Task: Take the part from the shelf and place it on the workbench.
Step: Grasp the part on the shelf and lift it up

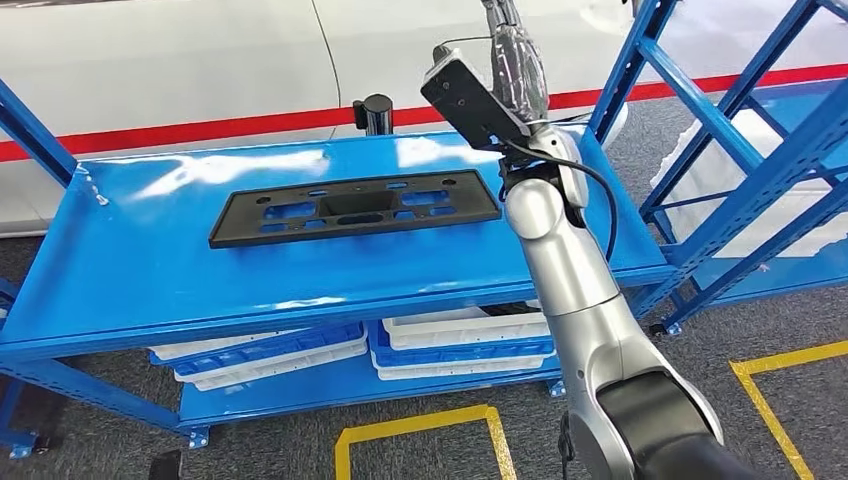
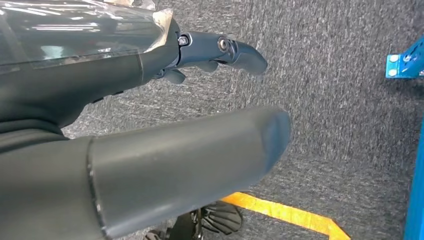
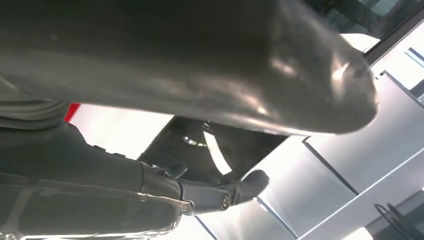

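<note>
The part (image 1: 355, 207), a flat black plate with several cut-outs, lies flat on the blue workbench top (image 1: 150, 270), left of my right arm. My right hand (image 1: 512, 50) is raised high above the bench's back right corner, well clear of the part. In the right wrist view the right hand (image 3: 215, 150) has its thumb and fingers (image 3: 240, 187) apart with nothing between them. My left hand (image 2: 200, 95) hangs over grey carpet, thumb and fingers (image 2: 240, 52) spread and holding nothing.
Stacked white and blue trays (image 1: 465, 340) sit on the bench's lower level. A blue shelf rack (image 1: 740, 150) stands to the right, close to my raised arm. Yellow floor lines (image 1: 420, 425) mark the grey carpet. A white car with a red stripe (image 1: 200, 125) is behind.
</note>
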Controlling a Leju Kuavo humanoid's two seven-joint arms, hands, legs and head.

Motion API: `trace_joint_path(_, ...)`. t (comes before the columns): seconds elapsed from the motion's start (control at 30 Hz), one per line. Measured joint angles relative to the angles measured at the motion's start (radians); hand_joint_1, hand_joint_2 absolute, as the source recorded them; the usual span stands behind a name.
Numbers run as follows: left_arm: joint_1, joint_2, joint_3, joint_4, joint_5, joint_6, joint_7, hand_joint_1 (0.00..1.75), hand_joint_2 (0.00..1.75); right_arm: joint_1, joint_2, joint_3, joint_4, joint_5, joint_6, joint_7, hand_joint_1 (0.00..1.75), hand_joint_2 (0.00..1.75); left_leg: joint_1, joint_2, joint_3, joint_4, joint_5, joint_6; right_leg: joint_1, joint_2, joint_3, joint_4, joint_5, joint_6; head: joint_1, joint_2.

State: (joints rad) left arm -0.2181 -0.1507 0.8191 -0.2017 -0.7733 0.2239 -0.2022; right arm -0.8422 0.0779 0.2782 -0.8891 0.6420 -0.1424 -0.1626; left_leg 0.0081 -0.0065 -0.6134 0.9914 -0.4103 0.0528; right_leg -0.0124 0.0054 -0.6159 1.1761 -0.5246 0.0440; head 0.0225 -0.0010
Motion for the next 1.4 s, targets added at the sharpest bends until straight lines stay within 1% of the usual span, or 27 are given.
trace_joint_path(0.07,0.002,0.000,0.001,0.000,0.000,0.001,0.006,0.00,0.00,0.001,0.001,0.002,0.010,0.002,-0.002,-0.001,0.00,0.00,-0.002,-0.003,0.016,0.000,-0.017,0.005,0.000,0.000,-0.090,0.110,-0.038,-0.005,0.000,0.000)
trace_joint_path(0.1,0.004,0.000,0.002,0.000,0.000,0.002,0.009,0.00,0.00,0.001,0.001,0.003,0.016,0.002,-0.002,-0.001,0.00,0.00,-0.003,-0.005,0.026,0.000,-0.026,0.005,0.001,0.000,-0.116,0.124,-0.046,-0.005,0.000,0.000)
trace_joint_path(0.13,0.006,0.000,0.003,0.000,0.000,0.002,0.011,0.00,0.00,0.000,0.001,0.004,0.021,0.002,-0.002,-0.003,0.00,0.00,-0.005,-0.007,0.039,0.000,-0.035,0.005,0.001,0.000,-0.123,0.101,-0.035,-0.002,0.000,0.000)
trace_joint_path(0.17,0.008,0.000,0.004,0.000,0.000,0.003,0.012,0.00,0.00,-0.002,0.001,0.004,0.026,0.003,-0.002,-0.004,0.00,0.00,-0.006,-0.009,0.053,0.000,-0.046,0.003,0.001,0.000,-0.115,0.048,-0.006,0.004,0.000,0.000)
trace_joint_path(0.2,0.009,0.000,0.006,0.000,0.000,0.003,0.012,0.00,0.00,-0.004,0.001,0.005,0.031,0.003,-0.002,-0.006,0.00,0.00,-0.007,-0.010,0.068,-0.001,-0.057,0.001,0.003,-0.001,-0.097,-0.026,0.039,0.010,0.000,0.000)
trace_joint_path(0.23,0.009,0.000,0.007,0.000,0.000,0.003,0.012,0.00,0.00,-0.007,0.001,0.005,0.037,0.003,-0.003,-0.008,0.00,0.00,-0.009,-0.011,0.082,0.000,-0.069,-0.002,0.005,-0.001,-0.077,-0.099,0.088,0.012,0.001,0.000)
trace_joint_path(0.27,0.009,-0.001,0.007,0.000,0.000,0.004,0.012,0.00,0.00,-0.010,0.002,0.006,0.042,0.003,-0.003,-0.010,0.00,0.00,-0.011,-0.012,0.093,0.000,-0.081,-0.006,0.008,-0.003,-0.058,-0.150,0.122,0.007,0.001,0.000)
trace_joint_path(0.3,0.009,-0.001,0.007,0.001,0.000,0.004,0.013,0.00,0.00,-0.012,0.003,0.007,0.046,0.003,-0.003,-0.012,0.00,0.00,-0.013,-0.012,0.101,-0.002,-0.091,-0.010,0.012,-0.003,-0.045,-0.179,0.144,-0.001,0.000,0.000)
trace_joint_path(0.37,0.009,-0.001,0.008,0.001,0.000,0.004,0.014,0.00,0.00,-0.019,0.006,0.008,0.054,0.003,-0.003,-0.017,0.00,0.00,-0.014,-0.013,0.112,0.004,-0.100,-0.019,0.013,-0.002,-0.027,-0.188,0.144,-0.026,-0.001,0.000)
trace_joint_path(0.4,0.008,-0.001,0.009,0.001,-0.001,0.004,0.016,0.00,0.00,-0.025,0.009,0.008,0.057,0.003,-0.004,-0.020,0.00,0.00,-0.013,-0.011,0.107,0.022,-0.098,-0.023,0.011,0.001,-0.020,-0.189,0.142,-0.034,-0.001,0.000)
trace_joint_path(0.43,0.008,-0.001,0.009,0.000,-0.002,0.005,0.016,0.00,0.00,-0.032,0.011,0.008,0.061,0.002,-0.005,-0.025,0.00,0.00,-0.012,-0.010,0.090,0.055,-0.093,-0.026,0.007,0.002,-0.011,-0.190,0.136,-0.043,-0.001,0.000)
trace_joint_path(0.47,0.007,-0.001,0.009,0.000,-0.003,0.005,0.018,0.00,0.00,-0.038,0.014,0.008,0.067,0.001,-0.007,-0.030,0.00,0.00,-0.010,-0.008,0.059,0.105,-0.093,-0.031,0.004,0.004,-0.002,-0.190,0.131,-0.050,-0.002,0.000)
trace_joint_path(0.5,0.007,-0.002,0.009,0.000,-0.006,0.005,0.019,0.00,0.00,-0.042,0.017,0.008,0.074,0.001,-0.009,-0.035,0.00,0.00,-0.008,-0.005,0.015,0.166,-0.100,-0.037,0.003,0.004,0.006,-0.191,0.123,-0.056,-0.002,0.000)
trace_joint_path(0.57,0.009,-0.002,0.009,0.001,-0.011,0.008,0.024,0.00,0.00,-0.045,0.022,0.009,0.092,0.000,-0.012,-0.041,0.00,0.00,-0.003,-0.003,-0.076,0.273,-0.145,-0.049,0.004,0.004,0.024,-0.190,0.108,-0.062,-0.003,0.000)
trace_joint_path(0.6,0.010,-0.002,0.010,0.001,-0.014,0.010,0.027,0.00,0.00,-0.044,0.023,0.009,0.100,-0.001,-0.012,-0.043,0.00,0.00,-0.001,-0.002,-0.108,0.294,-0.165,-0.053,0.004,0.005,0.034,-0.190,0.100,-0.061,-0.003,0.000)
trace_joint_path(0.63,0.011,-0.002,0.010,0.001,-0.017,0.013,0.029,0.00,0.00,-0.044,0.025,0.009,0.107,-0.002,-0.013,-0.045,0.00,0.00,0.000,-0.001,-0.125,0.285,-0.168,-0.055,0.004,0.005,0.045,-0.190,0.092,-0.060,-0.003,0.000)
trace_joint_path(0.67,0.011,-0.002,0.010,0.001,-0.020,0.016,0.030,0.00,0.00,-0.044,0.026,0.009,0.112,-0.002,-0.013,-0.048,0.00,0.00,0.001,-0.001,-0.124,0.244,-0.146,-0.055,0.003,0.006,0.057,-0.190,0.084,-0.058,-0.003,0.000)
trace_joint_path(0.73,0.012,-0.001,0.010,0.001,-0.026,0.021,0.032,0.00,0.00,-0.045,0.029,0.009,0.121,-0.002,-0.014,-0.052,0.00,0.00,0.002,0.001,-0.088,0.105,-0.039,-0.049,0.004,0.007,0.080,-0.190,0.065,-0.052,-0.003,0.000)
trace_joint_path(0.77,0.011,0.000,0.010,0.001,-0.029,0.023,0.033,0.00,0.00,-0.046,0.031,0.009,0.125,-0.002,-0.014,-0.053,0.00,0.00,0.000,0.002,-0.071,0.049,0.003,-0.044,0.006,0.009,0.088,-0.190,0.057,-0.047,-0.003,0.000)
trace_joint_path(0.8,0.011,0.000,0.010,0.001,-0.030,0.023,0.034,0.00,0.00,-0.048,0.032,0.009,0.129,-0.002,-0.014,-0.053,0.00,0.00,-0.002,0.002,-0.057,0.013,0.033,-0.039,0.009,0.010,0.093,-0.190,0.049,-0.042,-0.003,0.000)
trace_joint_path(0.83,0.011,0.000,0.010,0.001,-0.031,0.023,0.035,0.00,0.00,-0.050,0.033,0.009,0.133,-0.002,-0.015,-0.054,0.00,0.00,-0.005,0.002,-0.051,0.001,0.042,-0.034,0.011,0.011,0.094,-0.190,0.043,-0.036,-0.002,0.000)
trace_joint_path(0.87,0.011,0.000,0.010,0.001,-0.032,0.024,0.036,0.00,0.00,-0.052,0.034,0.009,0.136,-0.002,-0.015,-0.054,0.00,0.00,-0.006,0.001,-0.047,0.002,0.042,-0.032,0.012,0.011,0.093,-0.189,0.038,-0.032,-0.002,0.000)
trace_joint_path(0.9,0.011,0.000,0.010,0.001,-0.032,0.024,0.037,0.00,0.00,-0.053,0.034,0.009,0.137,-0.002,-0.015,-0.054,0.00,0.00,-0.008,0.001,-0.043,0.001,0.048,-0.031,0.013,0.011,0.093,-0.190,0.036,-0.033,-0.002,0.000)
trace_joint_path(1.0,0.010,-0.001,0.010,0.001,-0.032,0.026,0.038,0.00,0.00,-0.057,0.034,0.009,0.144,-0.002,-0.016,-0.055,0.00,0.00,-0.010,-0.002,-0.042,-0.002,0.053,-0.033,0.012,0.007,0.101,-0.198,0.034,-0.042,-0.001,0.000)
trace_joint_path(1.2,0.014,-0.002,0.011,0.001,-0.028,0.061,0.078,0.00,0.00,-0.071,0.041,0.009,0.166,-0.004,-0.014,-0.081,0.00,0.00,-0.012,-0.005,-0.042,-0.002,0.045,-0.023,0.012,0.004,0.109,-0.212,0.032,-0.037,-0.001,0.000)
trace_joint_path(1.3,0.029,0.000,0.013,0.002,-0.038,0.096,0.144,0.00,0.00,-0.080,0.056,0.013,0.181,0.000,-0.008,-0.104,0.00,0.00,-0.013,-0.004,-0.040,-0.002,0.043,-0.021,0.011,0.004,0.105,-0.212,0.030,-0.034,-0.001,0.000)
trace_joint_path(1.4,0.061,0.001,0.011,0.005,-0.083,0.121,0.263,0.00,0.00,-0.081,0.070,0.030,0.189,0.012,0.006,-0.120,0.00,0.00,-0.013,-0.004,-0.037,-0.002,0.041,-0.021,0.010,0.004,0.105,-0.213,0.029,-0.031,-0.001,0.000)
